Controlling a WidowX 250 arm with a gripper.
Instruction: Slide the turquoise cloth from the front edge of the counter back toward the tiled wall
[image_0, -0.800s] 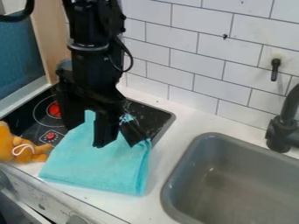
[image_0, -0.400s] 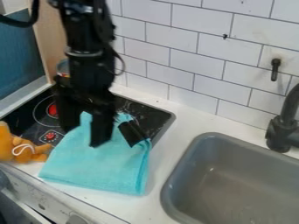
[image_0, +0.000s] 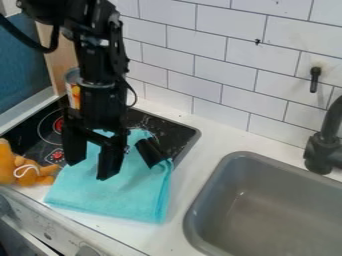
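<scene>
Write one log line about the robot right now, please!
End effector: open, over turquoise cloth | black cylindrical object: on cloth | orange plush toy: beside cloth | black faucet: at gray sink

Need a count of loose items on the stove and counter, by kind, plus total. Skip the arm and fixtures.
Turquoise cloth: 1
Black cylindrical object: 1
Orange plush toy: 1
Can: 1
Total: 4
</scene>
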